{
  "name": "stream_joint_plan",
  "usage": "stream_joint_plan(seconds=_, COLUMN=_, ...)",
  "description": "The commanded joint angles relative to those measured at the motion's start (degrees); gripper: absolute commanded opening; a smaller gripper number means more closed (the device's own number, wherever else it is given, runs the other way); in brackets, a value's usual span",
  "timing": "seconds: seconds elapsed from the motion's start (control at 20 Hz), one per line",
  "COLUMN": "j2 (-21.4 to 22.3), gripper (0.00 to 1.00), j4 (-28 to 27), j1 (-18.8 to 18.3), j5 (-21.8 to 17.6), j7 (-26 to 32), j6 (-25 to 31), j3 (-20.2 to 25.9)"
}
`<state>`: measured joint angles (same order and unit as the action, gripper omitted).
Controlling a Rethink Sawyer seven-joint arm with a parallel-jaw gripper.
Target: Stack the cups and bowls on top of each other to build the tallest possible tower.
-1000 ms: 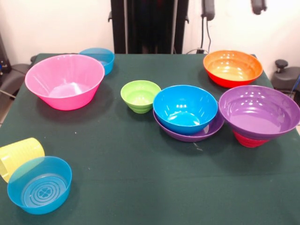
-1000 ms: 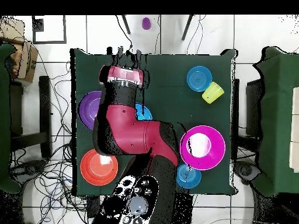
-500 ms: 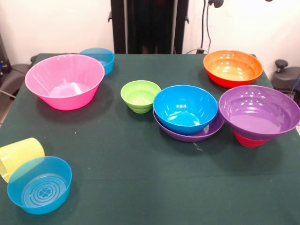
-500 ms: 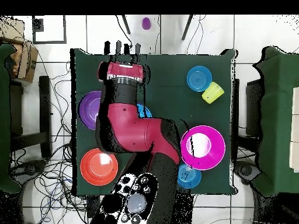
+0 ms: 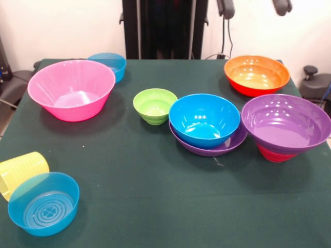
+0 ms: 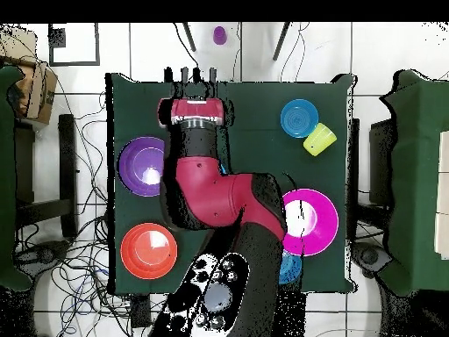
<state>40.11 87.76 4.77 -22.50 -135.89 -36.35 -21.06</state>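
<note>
Looking at front view first: gripper [image 5: 253, 7] is showing only as two dark tips at top edge, spread wide apart w/ nothing between them, hanging above the glossy orange plastic bowl [image 5: 256, 75] at far right. Round blue plastic bowl [image 5: 204, 120] is nesting in a wide purple plastic bowl [image 5: 209, 146]; second wide purple plastic bowl [image 5: 286, 123] is sitting on a red plastic bowl [image 5: 275, 154]. Large pink plastic bowl [image 5: 71, 89] is at far left, small green plastic bowl [image 5: 154, 105] mid-table. Ribbed translucent yellow plastic cup [image 5: 21, 172] is lying on its side, touching a translucent blue plastic bowl [image 5: 43, 203] at near left.

Overhead view: red arm [image 6: 206, 180] is covering mid-table; fingers there unclear.

Bowls prob. light, stiff, slick — judging rim pinch best.
</note>
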Motion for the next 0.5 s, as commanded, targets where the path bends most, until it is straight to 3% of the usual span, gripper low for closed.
stream_joint_plan(seconds=0.05, j2=-2.72, gripper=1.00, j4=-1.35, j1=-1.45, j5=-5.80, j7=-3.01, j6=7.24, j3=6.56)
stream_joint_plan(seconds=0.3, j2=-2.22, gripper=1.00, j4=0.85, j1=-0.83, j5=-5.37, j7=-3.90, j6=7.35, j3=6.14)
stream_joint_plan(seconds=0.4, j2=0.19, gripper=1.00, j4=3.97, j1=-2.02, j5=-8.40, j7=-6.52, j6=11.22, j3=8.69)
stream_joint_plan(seconds=0.5, j2=0.93, gripper=1.00, j4=6.63, j1=-2.09, j5=-9.36, j7=-7.32, j6=11.17, j3=8.83)
